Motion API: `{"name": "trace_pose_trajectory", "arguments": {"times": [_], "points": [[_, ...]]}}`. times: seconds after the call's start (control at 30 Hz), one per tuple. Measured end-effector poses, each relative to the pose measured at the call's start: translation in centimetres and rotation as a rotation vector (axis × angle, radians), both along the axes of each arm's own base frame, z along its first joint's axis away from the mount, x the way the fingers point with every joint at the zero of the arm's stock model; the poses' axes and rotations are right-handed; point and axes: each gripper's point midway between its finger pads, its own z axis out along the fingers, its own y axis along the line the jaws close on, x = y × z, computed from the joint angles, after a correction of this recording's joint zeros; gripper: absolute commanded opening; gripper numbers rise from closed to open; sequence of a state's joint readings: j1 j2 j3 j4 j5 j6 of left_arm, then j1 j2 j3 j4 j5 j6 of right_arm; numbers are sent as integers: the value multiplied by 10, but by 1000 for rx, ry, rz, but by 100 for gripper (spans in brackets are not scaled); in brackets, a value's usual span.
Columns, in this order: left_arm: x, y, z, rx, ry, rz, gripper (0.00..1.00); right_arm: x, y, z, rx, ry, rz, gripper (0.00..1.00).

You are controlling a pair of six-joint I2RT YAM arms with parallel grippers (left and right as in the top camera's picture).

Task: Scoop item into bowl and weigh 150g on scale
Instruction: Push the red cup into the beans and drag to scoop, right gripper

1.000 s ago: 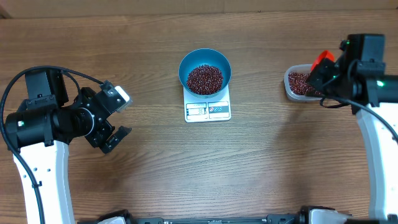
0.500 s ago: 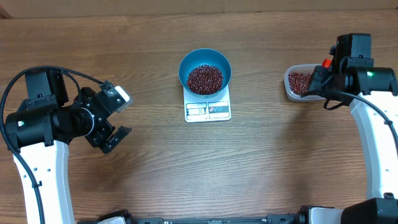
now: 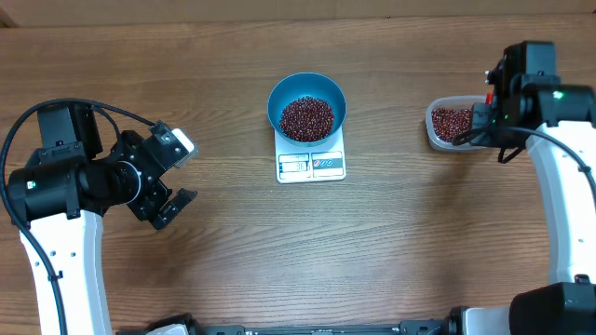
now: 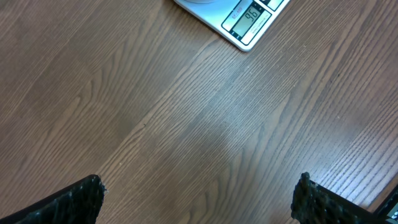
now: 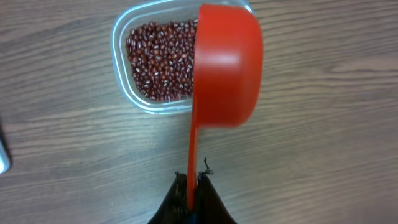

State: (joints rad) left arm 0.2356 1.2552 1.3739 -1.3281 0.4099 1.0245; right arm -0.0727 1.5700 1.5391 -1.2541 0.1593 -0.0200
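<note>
At the near left, the left gripper (image 3: 186, 173) hovers over the brown wood-grain table (image 3: 391, 251) with its fingers spread wide and nothing between them. Farther in, at the middle of the table, lies the small flat white rectangular kitchen scale (image 3: 311, 165), its grey display on the near edge. The round deep bright-blue plastic bowl (image 3: 277, 98) stands on the scale's far part, holding a maroon heap of small dark red-brown beans (image 3: 306, 118). At the far right, the right gripper (image 5: 191, 194) is clamped tight on the handle of a small red plastic scoop (image 5: 227, 68). The scoop's cup hangs over the right side of a clear rounded-rectangular plastic tub (image 5: 116, 68), which holds more of the beans.
</note>
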Motion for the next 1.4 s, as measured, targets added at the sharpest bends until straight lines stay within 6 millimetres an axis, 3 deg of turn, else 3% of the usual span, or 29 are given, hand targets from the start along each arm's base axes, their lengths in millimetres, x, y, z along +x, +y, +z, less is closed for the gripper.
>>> {"name": "trace_pose_trajectory", "arguments": {"times": [0.13, 0.2, 0.33, 0.4, 0.7, 0.87, 1.13, 1.4], "points": [[0, 0, 0, 0, 0, 0, 100, 2, -1, 25, 1, 27, -10, 4], [0, 0, 0, 0, 0, 0, 100, 8, -2, 26, 2, 53, -14, 4], [0, 0, 0, 0, 0, 0, 100, 24, -6, -1, -10, 152, -18, 4], [0, 0, 0, 0, 0, 0, 100, 29, -11, -33, -32, 245, -23, 4], [0, 0, 0, 0, 0, 0, 100, 52, -23, -81, -89, 306, -34, 4], [0, 0, 0, 0, 0, 0, 100, 63, -29, -95, -118, 302, -39, 4], [0, 0, 0, 0, 0, 0, 100, 70, -31, -97, -134, 283, -21, 4], [0, 0, 0, 0, 0, 0, 100, 62, -24, -116, -105, 322, 39, 4]]}}
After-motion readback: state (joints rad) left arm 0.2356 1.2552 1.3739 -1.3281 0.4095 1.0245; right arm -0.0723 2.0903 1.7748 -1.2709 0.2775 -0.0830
